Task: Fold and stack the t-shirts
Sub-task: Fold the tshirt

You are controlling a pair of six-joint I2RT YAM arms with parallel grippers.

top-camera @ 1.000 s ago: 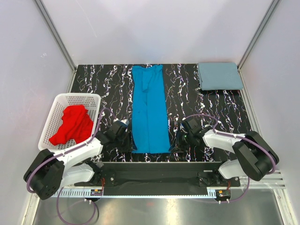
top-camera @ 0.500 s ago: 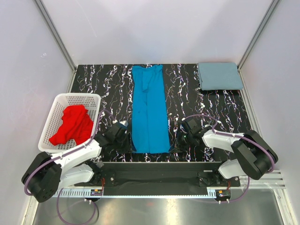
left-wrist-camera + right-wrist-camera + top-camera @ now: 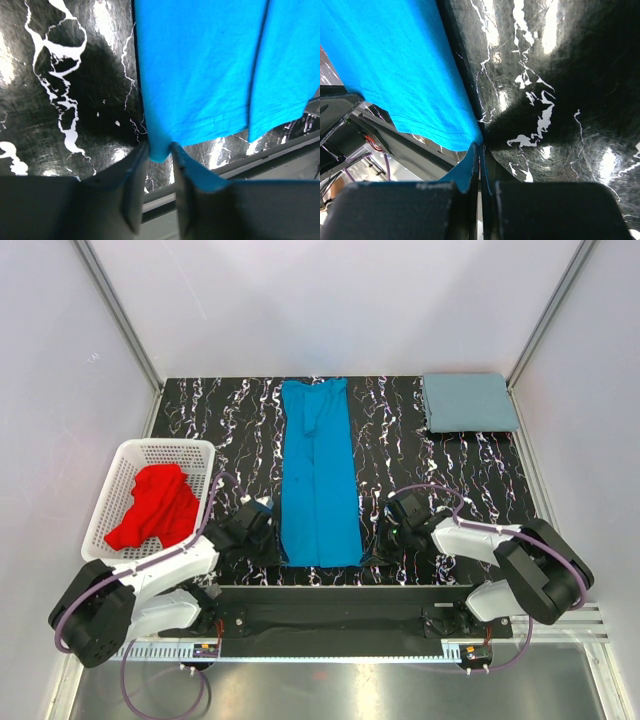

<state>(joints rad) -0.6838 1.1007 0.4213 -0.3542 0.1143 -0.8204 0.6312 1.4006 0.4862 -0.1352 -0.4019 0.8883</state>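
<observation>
The bright blue t-shirt (image 3: 318, 475) lies as a long narrow strip down the middle of the black marbled table (image 3: 240, 430). My left gripper (image 3: 270, 540) is at its near left corner; in the left wrist view the jaws (image 3: 159, 149) pinch a bunched tip of blue cloth (image 3: 200, 65). My right gripper (image 3: 374, 540) is at the near right corner. In the right wrist view it (image 3: 480, 148) is shut, with the blue corner (image 3: 410, 70) running into its tips. A dusty grey-blue t-shirt (image 3: 468, 402) lies folded at the back right. A crumpled red t-shirt (image 3: 152, 505) fills the basket.
The white lattice basket (image 3: 160, 447) stands at the left, close to my left arm. The table's near edge with its metal rail (image 3: 320, 590) runs just in front of both grippers. White walls and slanted metal posts (image 3: 120, 310) close in the back and sides.
The right jaws have gone from partly open to shut at the shirt's near right corner. The left jaws have narrowed onto the near left corner. Both arms have barely shifted; the shirts lie as before.
</observation>
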